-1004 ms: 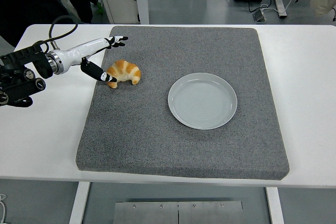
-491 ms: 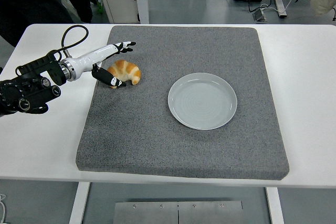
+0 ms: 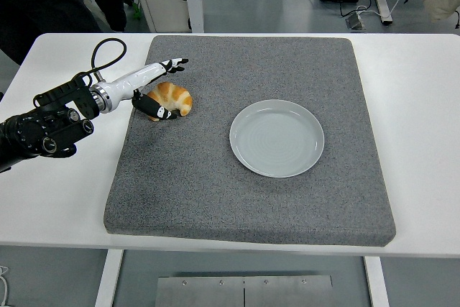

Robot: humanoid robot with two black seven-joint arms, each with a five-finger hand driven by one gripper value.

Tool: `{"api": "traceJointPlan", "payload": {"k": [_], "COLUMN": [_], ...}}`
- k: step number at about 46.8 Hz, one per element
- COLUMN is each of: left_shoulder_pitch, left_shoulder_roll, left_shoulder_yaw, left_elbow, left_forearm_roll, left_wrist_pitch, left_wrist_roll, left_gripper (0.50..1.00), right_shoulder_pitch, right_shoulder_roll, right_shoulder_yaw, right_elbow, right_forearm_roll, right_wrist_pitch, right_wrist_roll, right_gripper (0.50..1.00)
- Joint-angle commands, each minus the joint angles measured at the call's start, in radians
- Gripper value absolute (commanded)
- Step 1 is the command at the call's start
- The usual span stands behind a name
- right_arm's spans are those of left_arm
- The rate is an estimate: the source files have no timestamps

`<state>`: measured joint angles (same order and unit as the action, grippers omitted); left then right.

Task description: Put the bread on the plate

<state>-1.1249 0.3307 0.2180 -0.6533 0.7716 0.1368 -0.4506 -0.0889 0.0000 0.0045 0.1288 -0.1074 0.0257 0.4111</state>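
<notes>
Croissant [image 3: 171,98] at the grey mat's [image 3: 215,199] far-left, well apart from the plate [image 3: 277,138]. Left hand [image 3: 152,90] spread wide around it, not yet closed. Looks light, flaky, crushable: best pinched gently across its thick middle.

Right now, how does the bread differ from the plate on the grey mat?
The bread is golden brown with darker stripes; the plate is plain pale white. The bread is a curved, lumpy crescent; the plate is a flat round disc. The bread is clearly smaller than the plate. The left hand is around the bread, while nothing touches the plate, which holds nothing. Both lie on the grey mat, apart from each other.
</notes>
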Motion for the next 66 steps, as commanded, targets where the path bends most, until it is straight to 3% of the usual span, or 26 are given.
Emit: {"api": "traceJointPlan", "payload": {"k": [1,8,16,21,26,34,54,66], "left_shoulder_pitch": [0.002,0.005,0.017,0.023,0.025,0.022,-0.018,-0.147], "left_shoulder_roll": [-0.001,-0.001,-0.022,-0.028,-0.028,-0.027,-0.022,-0.012], "left_shoulder_yaw": [0.000,0.000,0.000,0.000,0.000,0.000,-0.002,0.001], "left_elbow": [0.001,0.011,0.053,0.067,0.067,0.067,0.067,0.066], "left_forearm_roll": [0.000,0.000,0.000,0.000,0.000,0.000,0.000,0.000], "left_wrist_pitch": [0.000,0.001,0.006,0.014,0.014,0.014,0.015,0.009], "left_wrist_roll": [0.000,0.001,0.001,0.003,0.003,0.003,-0.017,-0.016], "left_gripper": [0.948,0.940,0.889,0.806,0.656,0.500,0.500,0.500], "right_shoulder_pitch": [0.000,0.000,-0.002,-0.002,-0.002,-0.002,-0.002,0.003], "right_shoulder_roll": [0.000,0.000,0.000,0.000,0.000,0.000,0.000,0.000], "right_shoulder_yaw": [0.000,0.000,0.000,0.000,0.000,0.000,0.000,0.000], "right_elbow": [0.000,0.000,0.000,0.000,0.000,0.000,0.000,0.000], "right_forearm_roll": [0.000,0.000,0.000,0.000,0.000,0.000,0.000,0.000], "right_wrist_pitch": [0.000,0.000,-0.001,-0.001,-0.001,0.000,0.000,0.000], "right_wrist_roll": [0.000,0.000,0.000,0.000,0.000,0.000,0.000,0.000], "right_gripper": [1.000,1.000,1.000,1.000,1.000,1.000,1.000,1.000]}}
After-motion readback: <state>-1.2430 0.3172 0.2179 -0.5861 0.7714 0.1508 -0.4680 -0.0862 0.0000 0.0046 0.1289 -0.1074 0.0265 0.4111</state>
